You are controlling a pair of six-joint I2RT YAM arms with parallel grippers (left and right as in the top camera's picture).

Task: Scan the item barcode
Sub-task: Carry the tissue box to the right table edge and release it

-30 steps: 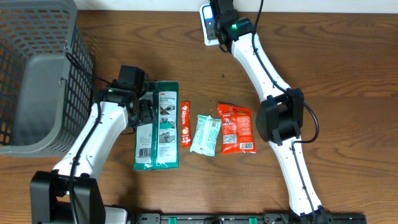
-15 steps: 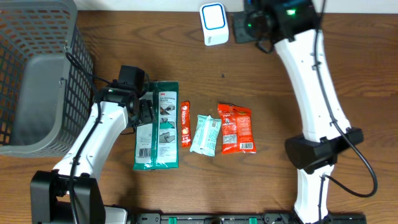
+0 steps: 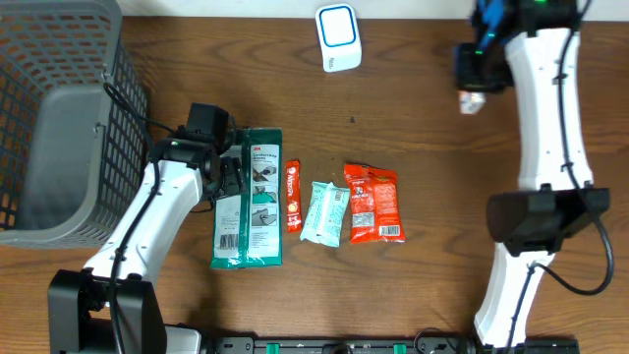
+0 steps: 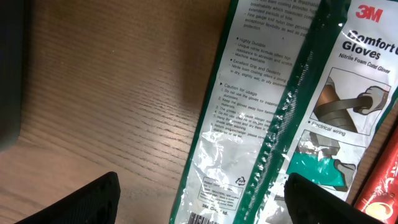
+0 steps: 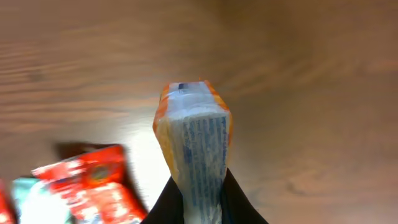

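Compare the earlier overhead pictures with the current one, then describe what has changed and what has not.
The right gripper, still shut on a small orange packet, swung away from the scanner toward the right side. The left gripper stayed open over the glove pack; the snack packets did not move.

wooden table point(image 3: 423, 295), basket point(image 3: 126, 93), scanner point(image 3: 337, 37), glove pack point(image 3: 251, 211), snack packets point(image 3: 374, 205)

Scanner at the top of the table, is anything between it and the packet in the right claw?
No. Only bare table lies between the packet in the right claw and the scanner; the other packets lie well off that line.
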